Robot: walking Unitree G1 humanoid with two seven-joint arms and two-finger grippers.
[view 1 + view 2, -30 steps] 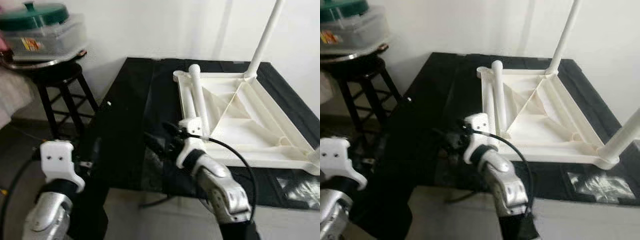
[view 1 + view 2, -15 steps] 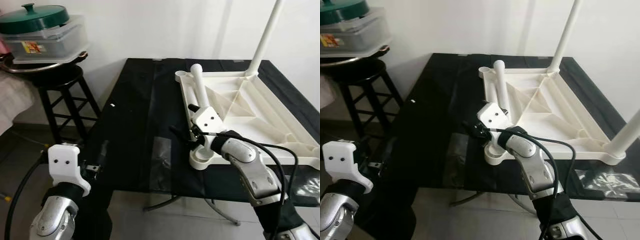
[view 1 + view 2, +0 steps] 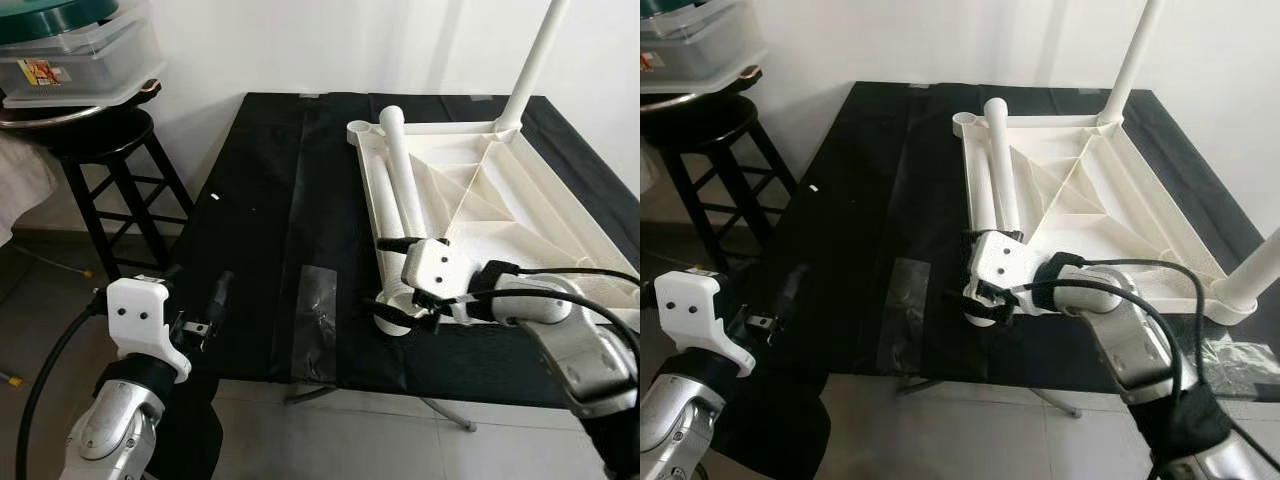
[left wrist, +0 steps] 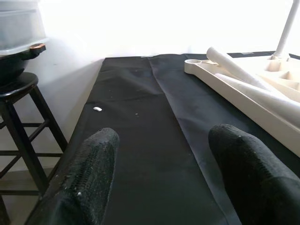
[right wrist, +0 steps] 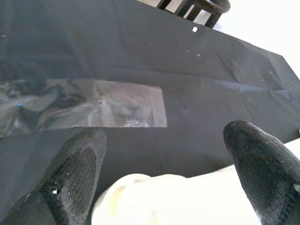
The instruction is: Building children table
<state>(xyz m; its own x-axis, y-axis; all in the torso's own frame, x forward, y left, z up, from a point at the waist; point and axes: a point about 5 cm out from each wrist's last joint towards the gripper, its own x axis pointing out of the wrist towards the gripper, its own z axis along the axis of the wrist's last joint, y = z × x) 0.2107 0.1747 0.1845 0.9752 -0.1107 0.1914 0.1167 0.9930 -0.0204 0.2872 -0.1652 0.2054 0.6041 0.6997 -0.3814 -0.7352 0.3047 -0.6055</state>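
Left eye view: the white children's table [image 3: 500,215] lies upside down on the black-covered worktop [image 3: 260,230], its flat top against the cloth and its ribbed underside facing up. One fitted leg [image 3: 535,62] stands upright from the table's far corner, and a second upright leg [image 3: 1262,268] rises at the corner on the robot's right. A loose white leg [image 3: 403,200] lies flat inside the frame along the table's left edge, its long axis running from the far left corner socket [image 3: 359,129] toward the near left corner, with the rounded end pointing away from the robot.

The right hand [image 3: 400,308] sits at that near left corner of the table, its two black fingers spread apart and released, one on each side of the white corner piece [image 5: 154,199] without closing on it. The right wrist view shows the fingers [image 5: 70,173] straddling that white part, with a strip of clear tape [image 5: 89,103] on the black cloth just beyond.

The left hand [image 3: 205,315] hangs off the worktop's near left edge, well apart from the table, with its fingers [image 4: 89,168] open and holding nothing.

Further left of the table, beside the worktop, a black stool [image 3: 105,160] carries a clear plastic container [image 3: 80,60].
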